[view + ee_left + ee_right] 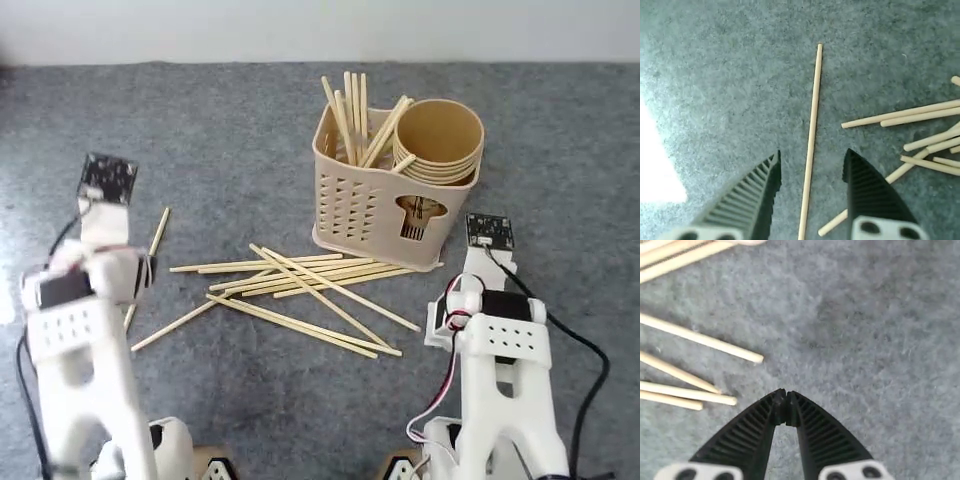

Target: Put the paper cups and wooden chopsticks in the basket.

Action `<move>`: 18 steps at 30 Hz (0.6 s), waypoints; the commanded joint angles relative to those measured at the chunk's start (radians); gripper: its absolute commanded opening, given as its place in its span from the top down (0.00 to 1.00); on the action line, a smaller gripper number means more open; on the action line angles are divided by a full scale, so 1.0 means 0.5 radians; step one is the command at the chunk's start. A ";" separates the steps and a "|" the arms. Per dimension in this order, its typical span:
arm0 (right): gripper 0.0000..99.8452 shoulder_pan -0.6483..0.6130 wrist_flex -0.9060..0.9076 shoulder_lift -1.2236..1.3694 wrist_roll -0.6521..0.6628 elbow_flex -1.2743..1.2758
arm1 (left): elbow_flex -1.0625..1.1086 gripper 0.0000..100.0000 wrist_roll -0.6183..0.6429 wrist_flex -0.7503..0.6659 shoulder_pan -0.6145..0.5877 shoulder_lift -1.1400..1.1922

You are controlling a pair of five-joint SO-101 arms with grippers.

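Observation:
A beige slotted basket stands at the back of the grey mat. It holds stacked paper cups and several upright wooden chopsticks. More chopsticks lie in a loose pile in front of the basket. One single chopstick lies apart on the left, also seen in the high view. My left gripper is open well above the mat, one finger on either side of that chopstick. My right gripper is shut on nothing, low over bare mat beside the ends of several chopsticks.
The left arm stands at the front left and the right arm at the front right, just in front of the basket's right corner. Grey mat covers the table, with a white wall edge behind it.

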 commanded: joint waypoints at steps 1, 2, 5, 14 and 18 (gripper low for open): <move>0.99 0.017 -0.069 -0.051 0.025 0.012 | -0.456 0.80 -0.021 0.006 0.012 0.451; 0.99 0.017 -0.094 -0.051 0.025 0.034 | -0.566 0.80 -0.043 0.009 0.012 0.583; 0.99 0.017 -0.152 -0.051 0.025 0.086 | -0.888 0.80 -0.163 0.058 0.049 0.982; 0.99 0.014 -0.155 -0.051 0.025 0.095 | -2.116 0.80 -0.227 0.592 0.169 2.160; 0.99 0.014 -0.155 -0.051 0.025 0.095 | -2.705 0.80 -0.227 0.810 0.157 2.602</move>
